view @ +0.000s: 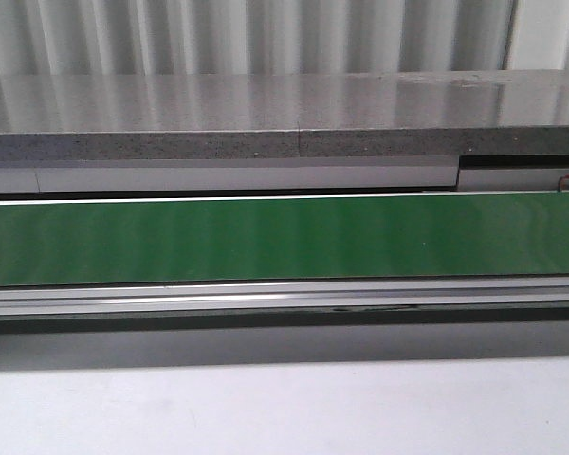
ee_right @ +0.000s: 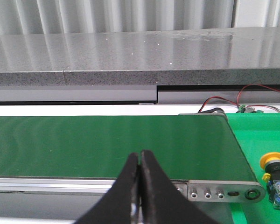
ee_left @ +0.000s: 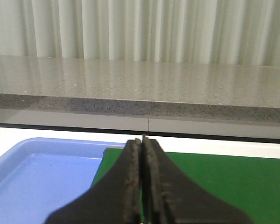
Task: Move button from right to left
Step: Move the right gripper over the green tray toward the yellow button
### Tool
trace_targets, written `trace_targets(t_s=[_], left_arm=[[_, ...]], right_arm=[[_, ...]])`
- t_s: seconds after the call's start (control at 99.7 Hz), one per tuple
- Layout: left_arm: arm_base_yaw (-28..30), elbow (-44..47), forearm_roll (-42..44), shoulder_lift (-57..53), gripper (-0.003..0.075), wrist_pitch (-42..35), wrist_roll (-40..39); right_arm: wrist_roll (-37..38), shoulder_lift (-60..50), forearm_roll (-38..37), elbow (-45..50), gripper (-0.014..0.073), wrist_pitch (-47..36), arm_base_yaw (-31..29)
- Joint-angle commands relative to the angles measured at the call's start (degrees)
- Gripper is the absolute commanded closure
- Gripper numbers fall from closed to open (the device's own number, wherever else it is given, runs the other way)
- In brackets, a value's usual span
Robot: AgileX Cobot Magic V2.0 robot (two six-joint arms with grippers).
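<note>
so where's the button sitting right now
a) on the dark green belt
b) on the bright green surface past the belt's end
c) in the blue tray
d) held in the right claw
b: the right wrist view shows the button resting on the bright green surface, beyond the belt.

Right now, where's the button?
Only the right wrist view shows the button: standing on the bright green surface just past the conveyor belt's end, near the red wires.

One button (ee_right: 275, 173), one tray (ee_left: 32, 172), one belt (view: 284, 239)
</note>
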Motion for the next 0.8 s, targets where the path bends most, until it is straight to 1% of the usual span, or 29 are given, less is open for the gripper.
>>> trace_targets(t_s=[0.0,0.712,0.792], left_arm=[[-0.51,1.41,-0.01,-2.02,0.074,-4.72,-0.47],[-0.51,1.41,-0.01,-2.02,0.074,-4.72,-0.47],[-0.51,1.41,-0.01,-2.02,0.074,-4.72,-0.47]], right_arm=[[-0.11,-0.86,0.11,-0.98,0.0662,-4.5,0.08],[-0.11,-0.86,0.11,-0.98,0.0662,-4.5,0.08],[-0.11,-0.86,0.11,-0.98,0.0662,-6.81,0.08]])
